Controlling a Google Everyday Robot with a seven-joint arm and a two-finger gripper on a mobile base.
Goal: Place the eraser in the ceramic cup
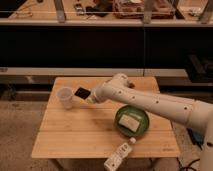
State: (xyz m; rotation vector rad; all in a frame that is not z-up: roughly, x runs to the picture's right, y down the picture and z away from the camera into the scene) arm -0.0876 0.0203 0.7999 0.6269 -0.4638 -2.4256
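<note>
Carrying the eraser [82, 93] clamped in its jaws, the gripper [89, 96] hovers above the counter [75, 135] just beside the ceramic cup [65, 97]; next comes centring over the rim, then letting go.

Quick count from my side: one worktop [75, 140], one eraser [82, 93] pinched in my one hand [89, 96], up around 10 o'clock just beside the one ceramic cup [65, 97]. One green plate [143, 129] at 4 o'clock with one pale block [131, 121] on it. One white bottle [119, 156] at 6 o'clock.
</note>
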